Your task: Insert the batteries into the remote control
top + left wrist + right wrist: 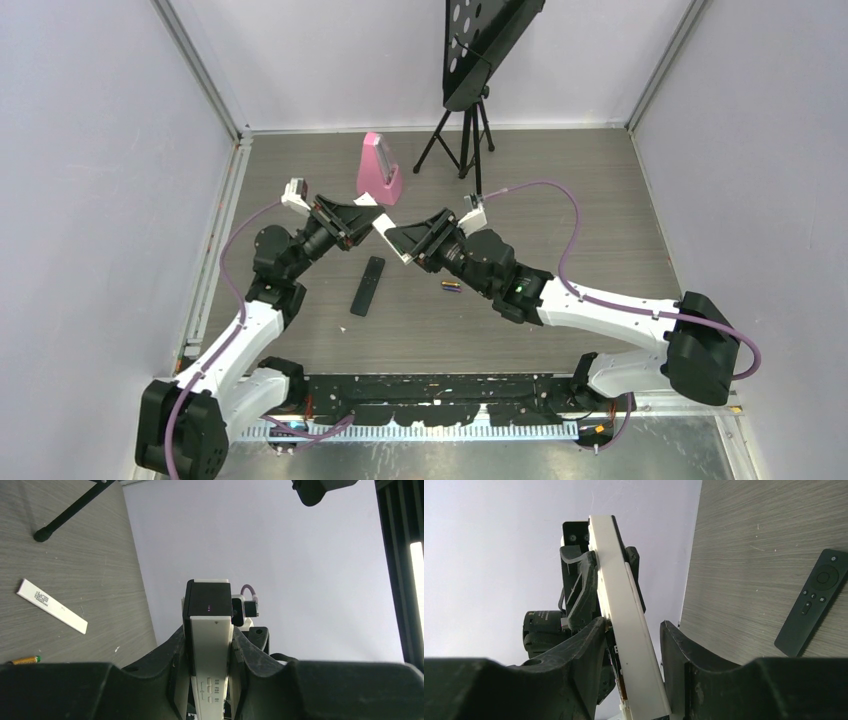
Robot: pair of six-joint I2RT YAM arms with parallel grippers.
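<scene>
- Remote (367,286): slim flat black bar lying button-side up on the table, untouched, tilted slightly, its round pad at the far end (811,601).
- Battery (451,286): small, purple and gold, lying flat to the remote's right, well apart.
- Second battery (24,660): gold with a green tip, also flat.

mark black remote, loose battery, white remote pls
black remote (367,285), top external view, middle of its body
loose battery (451,286), top external view, mid-length
white remote (624,605), right wrist view, its long white edge

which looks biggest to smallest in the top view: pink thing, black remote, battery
1. pink thing
2. black remote, slimmer but about as long; the pink thing stands taller, nearer the camera, so this order is unsure
3. battery, clearly smallest
</scene>
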